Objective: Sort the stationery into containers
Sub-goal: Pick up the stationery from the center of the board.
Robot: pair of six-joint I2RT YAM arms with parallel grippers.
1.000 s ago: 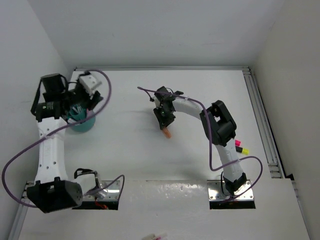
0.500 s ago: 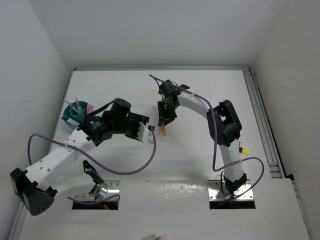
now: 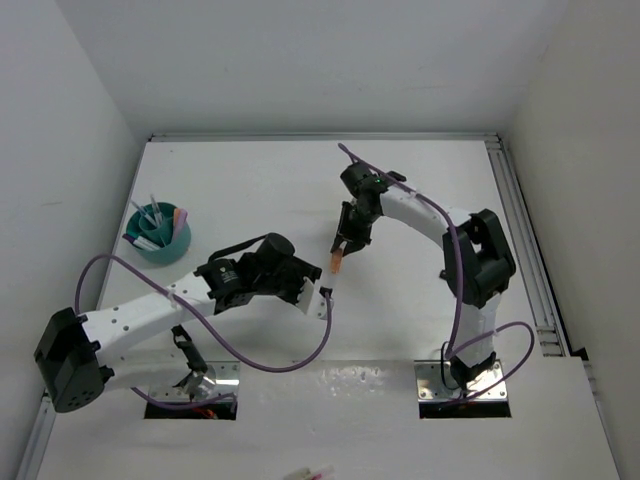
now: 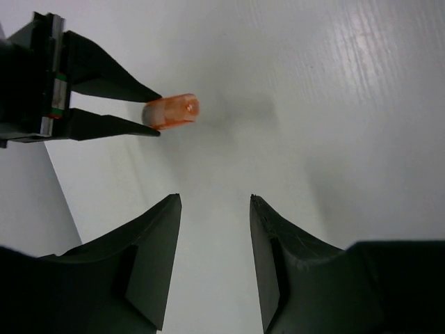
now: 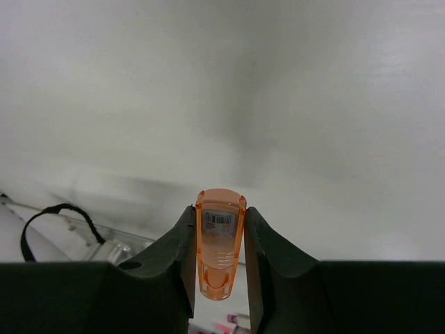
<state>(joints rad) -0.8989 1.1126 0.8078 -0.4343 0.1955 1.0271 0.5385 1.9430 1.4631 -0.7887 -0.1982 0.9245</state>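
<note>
— Looking over the white table (image 3: 250,170), where do the two arms lie from the teal cup (image 3: 165,254)?
— The left arm (image 3: 140,312) stretches low across the table, passing the cup on its near side and reaching off to its right. The right arm (image 3: 440,215) is well to the cup's right, bent back toward it.
— And the grippers?
— The left gripper (image 4: 214,200) stands parted with nothing between its fingers, well right of the cup and nearer the bases. The right gripper (image 5: 217,209) is clenched on the orange highlighter (image 3: 337,264), pinching its sides.
— So where is that highlighter?
— In that pinch, far right of the cup, one end poking past the fingertips. It is close to the left gripper's fingers but apart from them.
— Anything in the cup itself?
— Several thin pens (image 3: 150,215) lean inside it, with a pink-ended marker (image 3: 180,215) at its right rim
</note>
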